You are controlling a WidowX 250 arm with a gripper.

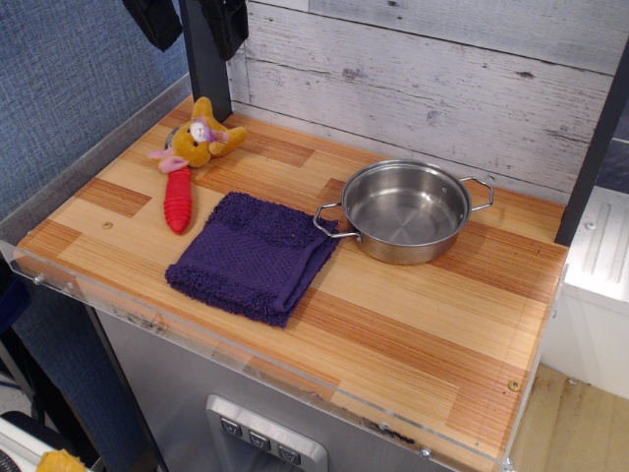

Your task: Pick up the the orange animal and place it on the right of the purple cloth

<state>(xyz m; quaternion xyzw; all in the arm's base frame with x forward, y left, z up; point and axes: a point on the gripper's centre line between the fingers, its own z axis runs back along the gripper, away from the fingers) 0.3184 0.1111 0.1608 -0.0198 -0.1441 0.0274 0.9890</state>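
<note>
Task not begun: orange animal (200,141) lying behind-left of purple cloth (255,255), untouched; tool (192,18) hanging above, wide open; pickup, placing remaining.

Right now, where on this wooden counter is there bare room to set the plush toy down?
Bare wood lies right of the dark purple terry cloth, in front of the steel two-handled pot, out to the counter's front-right corner. The front-left corner is free too. The back left is crowded by the orange plush animal and red-handled spoon.
</note>
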